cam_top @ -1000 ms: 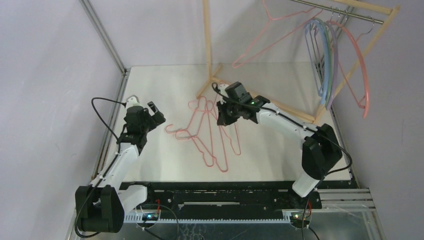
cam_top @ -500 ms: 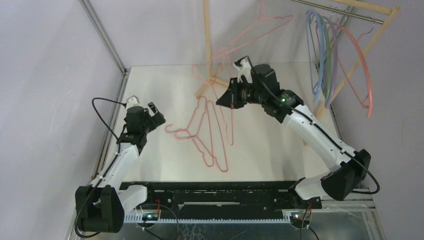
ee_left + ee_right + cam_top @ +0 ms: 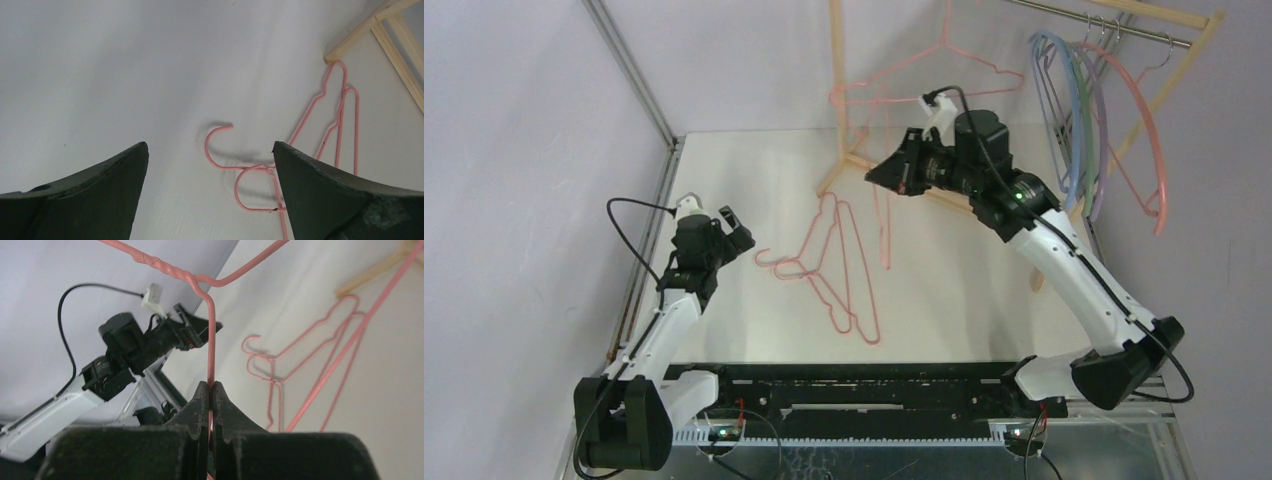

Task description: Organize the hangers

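Above the table (image 3: 744, 180), right tool (image 3: 210, 386) pinches pink hanger (image 3: 211, 340).

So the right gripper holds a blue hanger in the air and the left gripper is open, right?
No, that hanger is pink, not blue, as the right wrist view shows. The right gripper holds it in the air; the left gripper is open.

pink hangers (image 3: 839, 265), salmon hanger (image 3: 1161, 160), pale wooden rack (image 3: 837, 60)
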Motion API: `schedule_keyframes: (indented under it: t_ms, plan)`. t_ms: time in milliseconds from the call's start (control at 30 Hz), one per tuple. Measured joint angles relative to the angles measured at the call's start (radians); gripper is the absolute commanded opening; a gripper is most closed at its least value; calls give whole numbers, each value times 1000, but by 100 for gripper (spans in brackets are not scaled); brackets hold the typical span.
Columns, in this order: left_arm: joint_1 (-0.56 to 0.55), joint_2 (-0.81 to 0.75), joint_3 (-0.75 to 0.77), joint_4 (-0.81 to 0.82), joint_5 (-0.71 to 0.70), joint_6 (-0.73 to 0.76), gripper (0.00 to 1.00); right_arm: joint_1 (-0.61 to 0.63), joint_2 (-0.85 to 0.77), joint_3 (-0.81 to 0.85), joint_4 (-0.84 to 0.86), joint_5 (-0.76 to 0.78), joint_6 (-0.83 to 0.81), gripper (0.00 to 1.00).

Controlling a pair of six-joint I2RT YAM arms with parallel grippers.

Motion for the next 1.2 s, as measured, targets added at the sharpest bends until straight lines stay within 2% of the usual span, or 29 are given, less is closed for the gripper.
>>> schedule_keyframes:
  t_ms: [200,833,1200]
  plan:
    - [0,0,0,0,1,0,100,-58,-85,-35,-30,56,11,0]
    - [1,30,0,15,10,-11,99,-31,-294,-215,-177,272,18,0]
    - [1,86,0,52,31,-26,99,-49,-376,-206,-177,365,18,0]
